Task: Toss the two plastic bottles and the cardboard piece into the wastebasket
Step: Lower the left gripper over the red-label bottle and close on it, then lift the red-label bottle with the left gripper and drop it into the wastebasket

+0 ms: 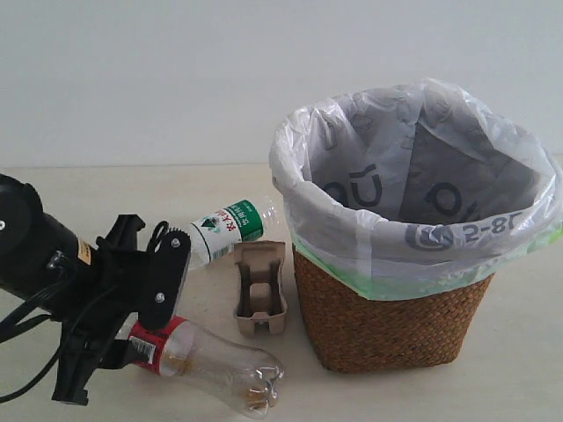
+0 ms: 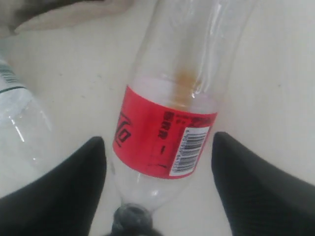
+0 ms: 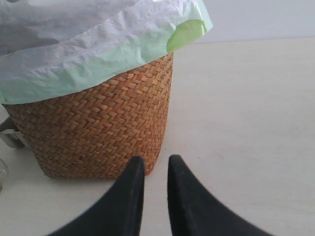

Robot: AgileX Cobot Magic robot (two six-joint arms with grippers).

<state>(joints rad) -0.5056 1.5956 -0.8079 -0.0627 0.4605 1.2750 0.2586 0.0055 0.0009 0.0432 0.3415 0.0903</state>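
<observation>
The contoured bottle with the red label lies on its side at the front left, its black cap pointing toward my left arm. My left gripper is open, one finger on each side of the bottle's neck and label, with gaps on both sides. Behind it lies the green-labelled bottle. Between the bottles and the wicker wastebasket rests the tan cardboard piece. Low beside the basket's corner, my right gripper is nearly closed with nothing in it; the exterior view does not show it.
The basket's white bag liner folds over the rim with a green edge. The pale tabletop stretches to the basket's side in the right wrist view. A plain wall stands behind.
</observation>
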